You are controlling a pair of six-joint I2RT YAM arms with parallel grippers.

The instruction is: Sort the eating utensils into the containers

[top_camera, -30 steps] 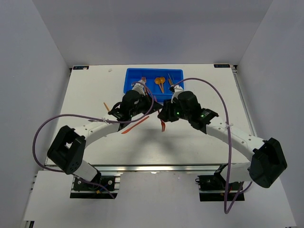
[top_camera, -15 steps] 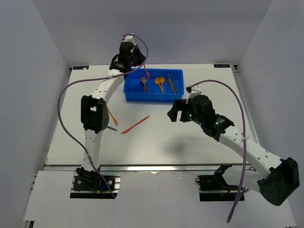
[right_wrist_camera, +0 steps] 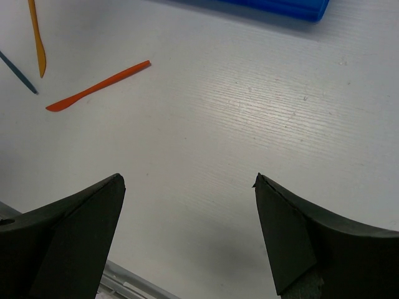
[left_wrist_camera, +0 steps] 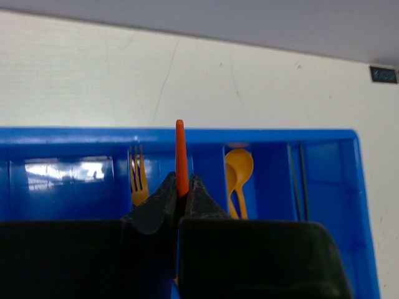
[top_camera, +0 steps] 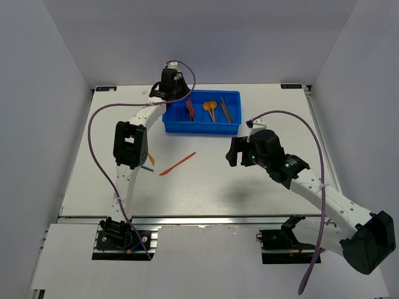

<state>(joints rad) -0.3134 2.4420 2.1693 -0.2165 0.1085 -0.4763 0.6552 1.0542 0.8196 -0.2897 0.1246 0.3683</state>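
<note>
Left gripper (left_wrist_camera: 181, 194) is clamped on a red-orange utensil (left_wrist_camera: 179, 156), held over the blue tray (left_wrist_camera: 62, 138) with the thin end pointing at the far wall. Main risk is a drop into the wrong bin. In the left wrist view the piece lines up near the middle of the fork (left_wrist_camera: 137, 177) compartment, so a release from here could send it in with the fork. The grip is on a narrow shaft, so it may pivot or hang on one pad when the jaws open. Right gripper (right_wrist_camera: 187, 180) is spread wide and empty over bare table (right_wrist_camera: 249, 112). An orange knife (right_wrist_camera: 96, 87), a yellow-orange piece (right_wrist_camera: 37, 37) and a dark stick (right_wrist_camera: 17, 71) lie well apart from it on the table, all flat and thin, so a pick could easily skid off. Hidden: the working end of the held utensil sits behind the fingers (fork, knife or spoon, cannot tell), and so does its height above the tray floor. The sticks (left_wrist_camera: 300, 180) are cut off by the gripper body. Part of the leftmost compartment is glare.
</note>
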